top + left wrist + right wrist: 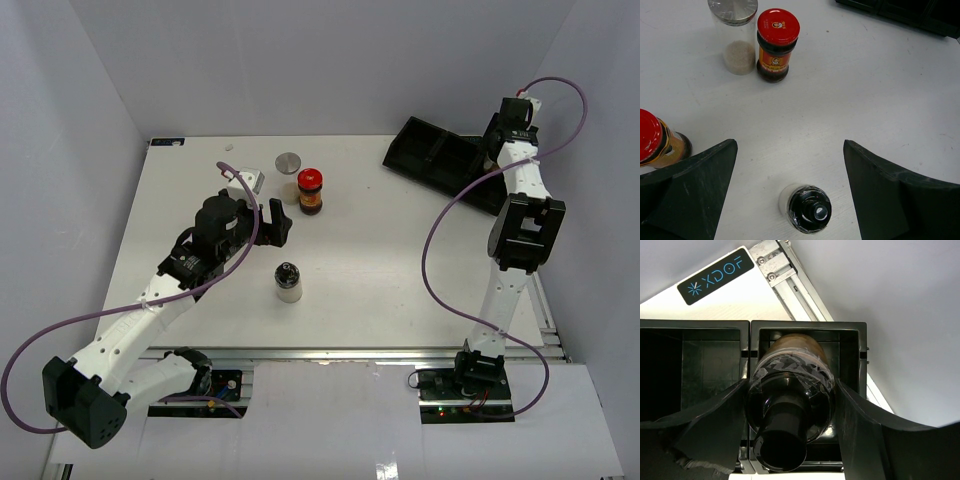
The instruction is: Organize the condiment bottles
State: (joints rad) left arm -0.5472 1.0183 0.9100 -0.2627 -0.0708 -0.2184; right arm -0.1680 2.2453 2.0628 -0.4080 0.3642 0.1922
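Barely under way, by the look of it. The right gripper point(790, 385) is clamped on a brown bottle point(792, 352) with a black top, holding it in the end compartment of the tray point(430, 155) at the table's far right corner. Whether the bottle rests on the compartment floor I cannot tell, and it is not yet let go. The compartment beside it looks empty. Four bottles stand loose on the table point(400, 280): a grey-lid jar point(288, 162) and a red-cap jar point(311, 190) side by side near the far edge, a black-top bottle point(288, 282) nearer the front edge, and a second red-cap bottle point(652, 142) that only the left wrist view shows. The left gripper point(275, 222) hangs with jaws spread wide and nothing in them, just beyond the black-top bottle, which is probably its next pick.
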